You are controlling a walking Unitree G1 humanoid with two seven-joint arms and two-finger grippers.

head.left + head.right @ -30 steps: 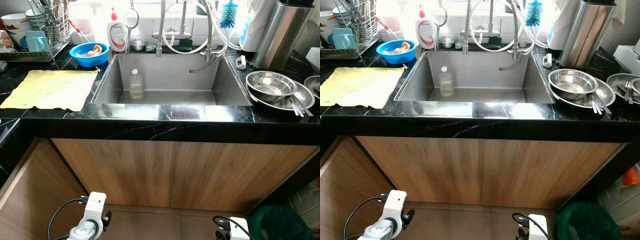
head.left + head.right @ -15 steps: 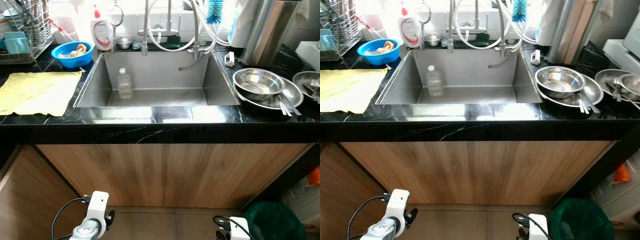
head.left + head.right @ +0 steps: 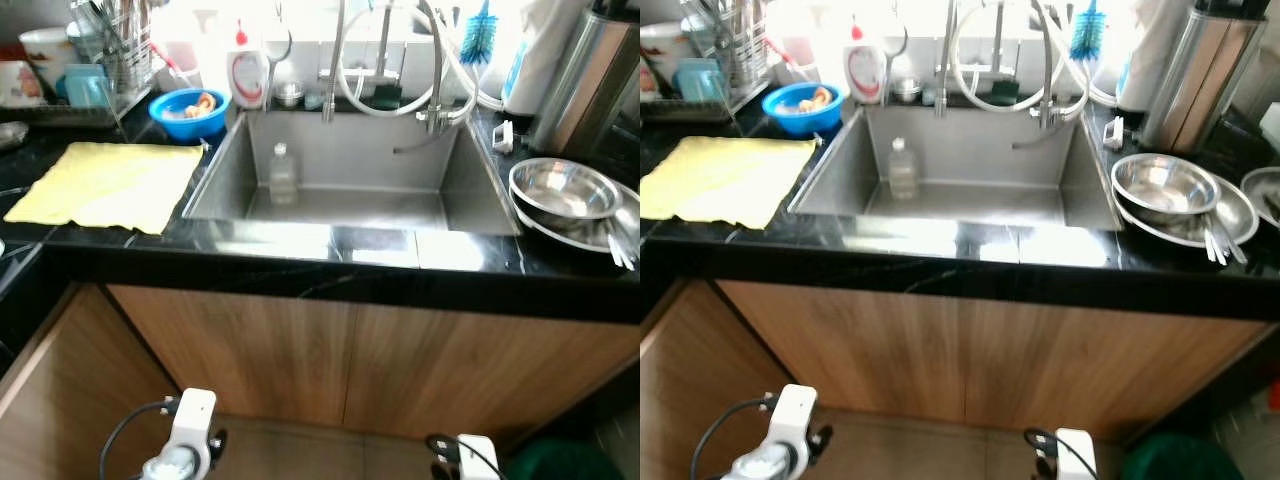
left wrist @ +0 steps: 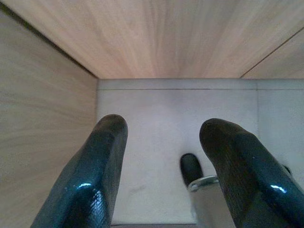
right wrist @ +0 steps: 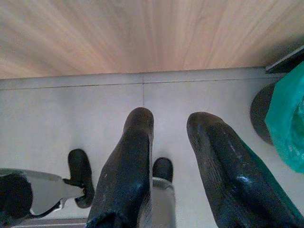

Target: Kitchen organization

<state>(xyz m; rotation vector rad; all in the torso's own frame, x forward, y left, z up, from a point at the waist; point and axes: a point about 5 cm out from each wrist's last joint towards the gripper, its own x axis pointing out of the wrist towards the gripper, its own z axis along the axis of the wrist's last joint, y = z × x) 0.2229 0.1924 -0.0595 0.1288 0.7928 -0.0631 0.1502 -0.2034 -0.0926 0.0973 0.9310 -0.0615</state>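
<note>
a clear bottle [image 3: 282,174] stands in the sink [image 3: 455,190]; yellow cloth [image 3: 108,185] and steel bowls [image 3: 562,190] flank it on the table [image 3: 300,268]. left claw [image 4: 164,130] wide, right claw [image 5: 168,124] narrowly parted, both empty above the floor [image 4: 156,107].

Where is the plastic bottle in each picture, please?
Left eye view: the bottle stands inside the sink, at its back left part.
Right eye view: the same place, back left of the sink.
Left wrist view: floor and wooden panels, no bottle.
Right wrist view: floor, no bottle.
Shared landmark: the blue bowl, left of the sink.
</note>
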